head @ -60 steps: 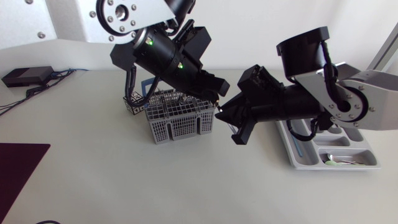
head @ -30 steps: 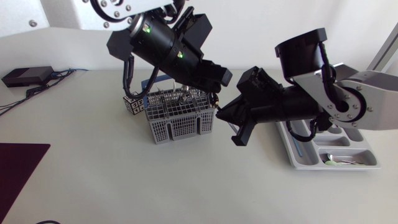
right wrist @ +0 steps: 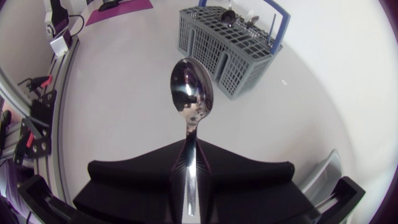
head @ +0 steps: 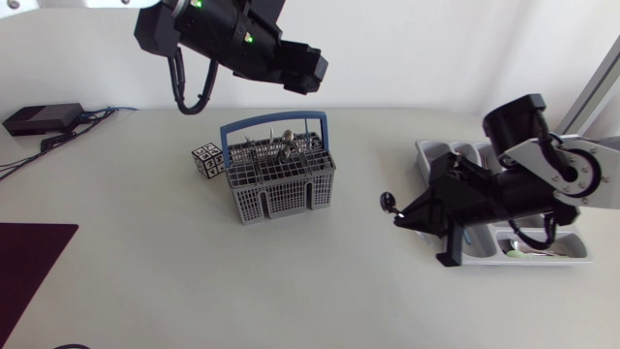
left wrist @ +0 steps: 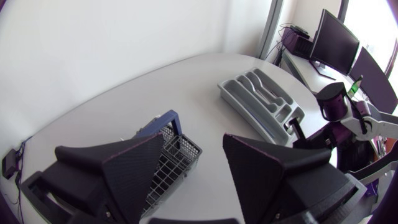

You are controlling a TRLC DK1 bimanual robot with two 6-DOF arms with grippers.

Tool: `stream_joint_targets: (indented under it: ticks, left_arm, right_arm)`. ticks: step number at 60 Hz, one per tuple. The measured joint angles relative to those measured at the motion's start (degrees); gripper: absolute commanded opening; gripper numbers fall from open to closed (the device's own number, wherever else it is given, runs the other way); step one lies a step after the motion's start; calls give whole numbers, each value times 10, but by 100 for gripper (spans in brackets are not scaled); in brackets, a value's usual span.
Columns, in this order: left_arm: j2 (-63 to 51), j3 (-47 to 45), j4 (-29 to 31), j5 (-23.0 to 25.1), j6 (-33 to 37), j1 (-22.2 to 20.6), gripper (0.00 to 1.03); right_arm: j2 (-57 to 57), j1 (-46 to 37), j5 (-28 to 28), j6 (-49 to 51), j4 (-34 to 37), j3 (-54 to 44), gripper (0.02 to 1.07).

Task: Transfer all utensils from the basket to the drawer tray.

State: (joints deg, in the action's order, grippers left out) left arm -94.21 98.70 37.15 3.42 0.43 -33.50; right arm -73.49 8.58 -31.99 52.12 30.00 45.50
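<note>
Spoon (right wrist: 191,93): clamped by our right gripper (right wrist: 189,149), bowl plain in its wrist view; our left gripper (left wrist: 194,152) gapes wide, empty.

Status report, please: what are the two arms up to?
Right gripper shut on spoon, beside drawer tray. Left gripper open, high above basket. More utensils in basket. Nothing seen blocking.

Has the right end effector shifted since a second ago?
Yes. The right end effector, shut on a spoon, has drawn away from the basket toward the drawer tray.
</note>
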Motion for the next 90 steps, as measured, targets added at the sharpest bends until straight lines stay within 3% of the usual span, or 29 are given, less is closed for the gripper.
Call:
stream_joint_targets:
  ticks: [15,23,40,59,64,69,76,80,83,90]
  left_arm:
    - [2,-69,-41,-35,29,19,70]
    - [2,-106,-63,-57,42,22,70]
    - [2,-145,-78,-70,48,22,70]
    - [2,-163,-86,-82,48,20,70]
    - [2,-165,-87,-92,48,16,69]
    - [3,-168,-88,-102,48,11,63]
    - [3,-178,-92,-118,48,7,56]
    - [3,-181,-93,-136,48,5,56]
    - [1,-181,-95,-150,48,4,54]
    - [-13,-180,-101,-178,48,-1,49]
  right_arm:
    - [-42,-231,-27,285,154,37,7]
    - [-112,-332,-18,427,192,93,7]
    - [-228,-452,73,611,197,185,7]
    - [-299,-471,153,671,95,184,11]
    - [-303,-471,160,673,87,178,19]
    - [-303,-471,160,676,81,168,38]
    - [-290,-477,160,677,79,158,50]
    - [-273,-481,159,669,80,156,65]
    - [-257,-481,160,658,89,156,90]
    - [-226,-481,158,636,134,157,92]
